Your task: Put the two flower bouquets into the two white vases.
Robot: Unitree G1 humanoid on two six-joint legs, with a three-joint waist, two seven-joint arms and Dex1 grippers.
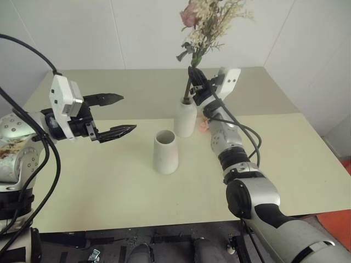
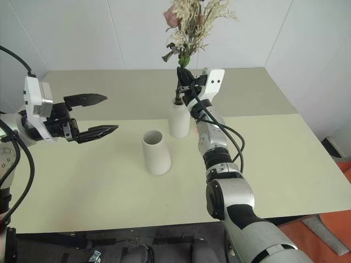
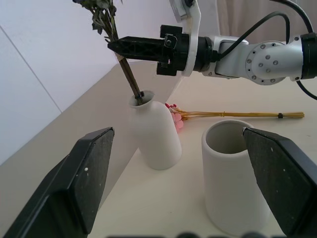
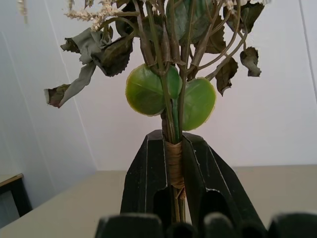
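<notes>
My right gripper (image 1: 193,75) is shut on the wrapped stem of the bushy cream-and-green bouquet (image 1: 208,22), which has a pink bloom and stands upright. The lower end of its stem sits in the narrow mouth of the bottle-shaped white vase (image 1: 185,118). The wide-mouthed cone vase (image 1: 165,152) stands empty just in front of it and to its left. The slim bouquet (image 3: 237,114), with yellow stems and pink flowers, lies flat on the table to the right of the bottle vase. My left gripper (image 1: 118,115) hovers open to the left of the cone vase, holding nothing.
The pale yellow-green table (image 1: 109,186) runs back to a white wall, with a seam across its middle. My right arm (image 1: 230,148) stretches over the table's right half, beside the vases. An orange floor patch (image 1: 337,219) shows off the right edge.
</notes>
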